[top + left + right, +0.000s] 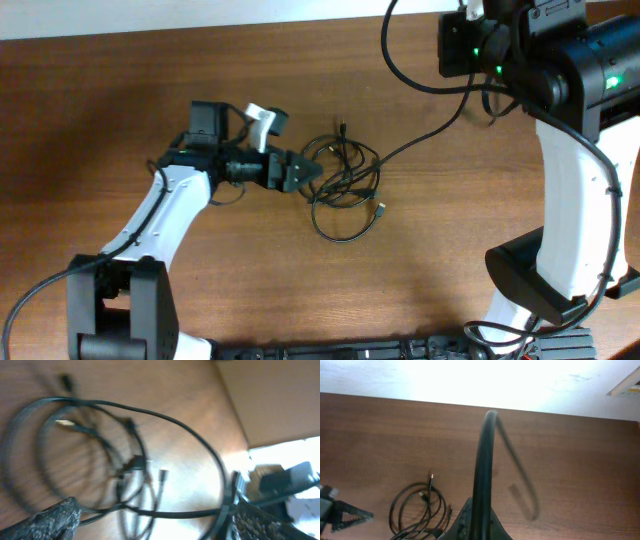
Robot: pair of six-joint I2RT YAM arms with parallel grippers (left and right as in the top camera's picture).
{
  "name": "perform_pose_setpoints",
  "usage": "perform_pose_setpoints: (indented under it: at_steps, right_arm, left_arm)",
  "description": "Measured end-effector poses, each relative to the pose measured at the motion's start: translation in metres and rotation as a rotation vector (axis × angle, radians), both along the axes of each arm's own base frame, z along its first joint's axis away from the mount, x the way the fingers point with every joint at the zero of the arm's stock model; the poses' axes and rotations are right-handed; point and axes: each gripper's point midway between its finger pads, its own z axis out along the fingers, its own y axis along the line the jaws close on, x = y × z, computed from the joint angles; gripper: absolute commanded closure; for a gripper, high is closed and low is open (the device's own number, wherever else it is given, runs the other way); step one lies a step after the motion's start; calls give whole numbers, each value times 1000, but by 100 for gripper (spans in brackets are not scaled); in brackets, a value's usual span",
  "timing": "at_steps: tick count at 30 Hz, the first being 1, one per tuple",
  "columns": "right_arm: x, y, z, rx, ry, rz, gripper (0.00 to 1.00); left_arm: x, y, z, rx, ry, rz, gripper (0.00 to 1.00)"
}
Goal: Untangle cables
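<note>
The cables (pixel 345 175) are thin black cords lying in a loose tangle of loops at the table's middle, with small plugs sticking out. My left gripper (pixel 308 172) is open at the tangle's left edge. In the left wrist view its fingers (pixel 155 515) straddle a strand of the blurred loops (pixel 125 460). One longer cord (pixel 430 130) runs from the tangle up to my raised right gripper (pixel 490 98). In the right wrist view that gripper (pixel 480 527) is shut on this cord (pixel 482 460), which arcs upward. The tangle also shows at lower left there (pixel 420 510).
The brown wooden table (pixel 200 280) ends at a white strip along the far edge (pixel 200 15). The right arm's white base (pixel 560 250) stands at the right side. The left arm's base (pixel 110 310) is at the lower left.
</note>
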Motion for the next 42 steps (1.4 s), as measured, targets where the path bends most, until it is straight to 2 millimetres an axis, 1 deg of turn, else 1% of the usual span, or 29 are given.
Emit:
perform_pose_setpoints:
  at_steps: [3,4,5,6,9,15,18,19,20,21,22,24,25,26,27,28,29,30,31,32,33,34,35,36,37,38,39,41,42]
  right_arm:
    - [-1,0,-1,-1,7,-1,96]
    - [-2,-1,-2,-1,10,-2,96]
    - [-2,-1,-2,-3,12,-2,96]
    - [-3,-1,-3,-4,16,-2,96]
    - [-4,-1,-4,-7,24,-2,96]
    - [-4,-1,-5,-7,25,-2,96]
    - [-4,-2,-5,-7,25,-2,96]
    - [-4,-2,-5,-7,25,-3,96]
    - [-4,-2,-5,-7,25,-2,96]
    - [-4,-2,-5,-7,25,-2,96]
    - [-4,-2,-5,-7,25,-2,96]
    - [-4,-3,-4,-10,24,-5,96]
    - [-2,-13,-4,-19,21,-39,96]
    - [2,-37,-3,-21,17,-112,96]
    - [6,-75,-3,-18,13,-232,96]
    - [6,-106,-3,-11,10,-327,96]
    - [2,-147,-4,3,13,-441,96]
    - [-8,-203,-12,15,39,-593,96]
    - [-14,-227,-18,33,60,-649,96]
    - [-30,-270,-34,80,112,-755,96]
    - [-39,-291,-54,142,172,-798,96]
    - [-42,-294,-68,185,218,-802,96]
    - [-42,-293,-86,225,280,-794,96]
    - [-41,-286,-111,264,365,-776,96]
    - [-38,-283,-122,275,397,-765,96]
    - [-35,-275,-146,293,474,-744,96]
    - [-35,-270,-155,298,504,-735,96]
    - [-31,-270,-167,298,523,-722,96]
    - [-29,-271,-168,288,518,-707,65]
  left_arm:
    - [-25,-36,5,-32,-48,-152,10]
    - [-29,-41,3,-16,-53,-167,14]
    - [-29,-42,-5,38,-63,-163,21]
    - [-29,-42,-13,91,-71,-156,32]
    - [-20,-33,-30,228,-99,-108,48]
    - [-19,-18,-49,339,-73,-64,45]
    - [-27,-17,-72,346,-4,-82,45]
    - [-28,-18,-81,345,20,-90,49]
    - [-28,-18,-84,343,27,-92,59]
    - [-28,-19,-89,342,33,-95,87]
    - [-28,-19,-93,344,40,-98,100]
    - [-23,-14,-102,384,40,-77,100]
    - [-18,-4,-109,448,51,-27,100]
    - [-13,10,-115,507,81,42,100]
    - [-7,36,-122,576,143,150,100]
    - [6,79,-121,622,194,304,100]
    - [16,113,-116,639,211,419,100]
    - [28,168,-100,644,219,604,100]
    - [31,189,-92,638,225,682,100]
    - [32,226,-78,599,245,818,100]
    - [30,241,-73,544,270,874,100]
    - [31,237,-71,505,278,864,100]
    - [32,220,-68,448,283,820,100]
    - [33,191,-63,384,279,739,100]
    - [32,168,-59,348,271,670,100]
    - [28,137,-56,331,241,562,100]
    - [20,99,-54,323,206,434,100]
    - [13,75,-54,343,171,353,100]
    - [11,69,-55,348,163,332,100]
